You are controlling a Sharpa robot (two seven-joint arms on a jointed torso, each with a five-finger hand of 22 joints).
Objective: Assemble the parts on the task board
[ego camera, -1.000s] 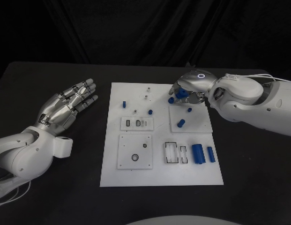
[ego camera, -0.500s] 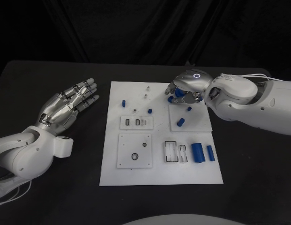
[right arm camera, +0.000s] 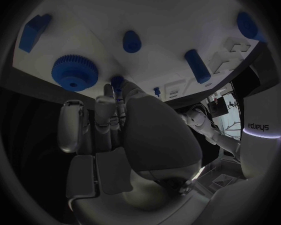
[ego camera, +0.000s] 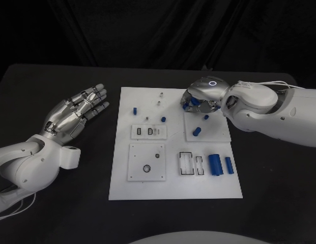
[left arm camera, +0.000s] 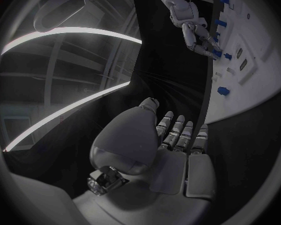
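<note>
Task board (ego camera: 174, 188) sits mid-counter (ego camera: 290, 193), between my two arms. Left hand (ego camera: 76, 113) hovers off the board's left edge, fingers spread, holding nothing. On the board I see blue parts: two cylinders (ego camera: 216, 165) near the right edge. Right hand (ego camera: 200, 100) is over the far right corner, fingertips pinching a small blue peg (right arm camera: 117, 81) beside a blue gear (right arm camera: 75, 72).

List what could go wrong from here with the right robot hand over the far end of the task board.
1. The right robot hand hangs close over a blue gear and a small blue peg; its fingers could knock either one out of place.
2. A small blue piece sits right at its fingertips; whether it is gripped is unclear, so it may slip.
3. The hand hides that part of the task board from the head view, so alignment is hard to check.
</note>
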